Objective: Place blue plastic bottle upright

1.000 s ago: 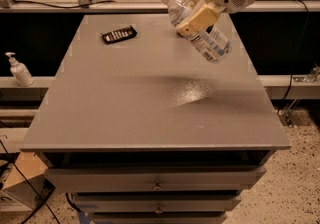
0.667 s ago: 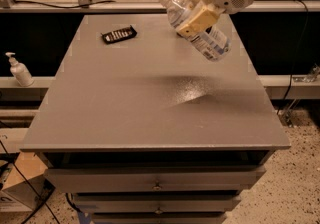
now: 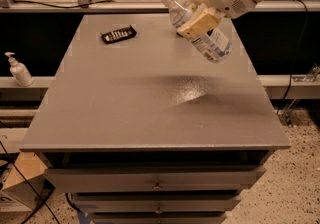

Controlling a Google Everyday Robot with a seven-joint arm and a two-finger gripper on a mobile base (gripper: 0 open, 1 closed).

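The gripper point(image 3: 194, 10) is clamped across the upper body of the blue plastic bottle point(image 3: 213, 44), its tan fingers point(image 3: 200, 22) pressing from both sides. The bottle hangs tilted in the air above the far right corner of the grey table point(image 3: 115, 113), white cap toward the far edge. A black object point(image 3: 119, 34) lies near the far left corner. A pump dispenser point(image 3: 19, 70) stands beyond the left edge.

Clear bluish bottle point(image 3: 214, 44), white cap & label, tilted w/ cap up-left, upper right of frame, clamped in end effector point(image 3: 196, 9) above desk point(image 3: 125, 103).
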